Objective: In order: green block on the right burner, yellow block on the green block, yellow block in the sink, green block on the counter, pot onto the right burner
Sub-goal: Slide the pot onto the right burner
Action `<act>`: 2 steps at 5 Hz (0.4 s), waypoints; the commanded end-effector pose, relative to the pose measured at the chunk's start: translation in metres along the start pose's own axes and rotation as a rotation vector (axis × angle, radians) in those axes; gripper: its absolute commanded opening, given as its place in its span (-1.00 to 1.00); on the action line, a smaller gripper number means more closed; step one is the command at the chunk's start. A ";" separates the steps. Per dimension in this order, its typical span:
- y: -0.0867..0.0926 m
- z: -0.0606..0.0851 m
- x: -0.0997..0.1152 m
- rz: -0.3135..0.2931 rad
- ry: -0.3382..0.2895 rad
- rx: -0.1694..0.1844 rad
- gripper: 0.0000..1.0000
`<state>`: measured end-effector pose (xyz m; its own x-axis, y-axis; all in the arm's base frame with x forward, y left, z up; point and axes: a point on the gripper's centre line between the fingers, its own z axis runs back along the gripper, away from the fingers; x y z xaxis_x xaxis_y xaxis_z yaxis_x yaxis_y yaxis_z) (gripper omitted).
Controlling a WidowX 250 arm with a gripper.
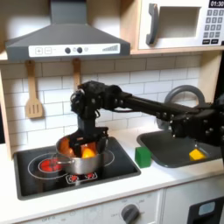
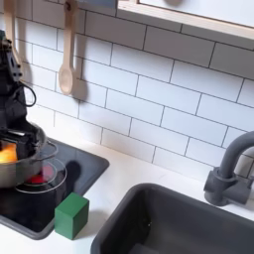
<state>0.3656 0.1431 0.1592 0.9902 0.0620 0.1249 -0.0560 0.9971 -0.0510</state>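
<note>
Four of the five steps are looking done to me, and the last one, the slide, is what I am working on. The pot (image 1: 83, 164) (image 2: 15, 177) is sitting toward the middle-right of the black cooktop (image 1: 118, 162), with the left burner (image 1: 48, 164) glowing bare beside it. In the second exterior view a sliver of red ring is peeking out from under its wall, so I am judging it to be mostly, but not squarely, over the right burner. My tool (image 1: 86, 140) is reaching down at the pot's rim, low enough to push or drag it without lifting. Its jaws are spread open, not pinching the rim. A rounder orange piece (image 2: 8, 154) is riding inside the pot, which is a reason for keeping the pot flat on the glass. The green block (image 1: 143, 157) (image 2: 71, 214) is standing upright on the off-white tabletop (image 1: 131, 181) (image 2: 129, 167), just beside the cooktop's edge, between it and the sink (image 1: 166, 142) (image 2: 169, 226), clear of the pot's path. The yellow block (image 1: 196, 154) is lying in the grey basin, well apart from everything I am handling. The arched faucet (image 1: 179, 94) (image 2: 230, 164) is standing behind the sink.
</note>
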 end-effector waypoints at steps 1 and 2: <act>-0.013 -0.001 -0.008 -0.020 0.001 -0.014 1.00; -0.026 0.002 -0.011 -0.042 -0.004 -0.021 1.00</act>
<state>0.3550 0.1173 0.1632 0.9904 0.0198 0.1368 -0.0110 0.9978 -0.0653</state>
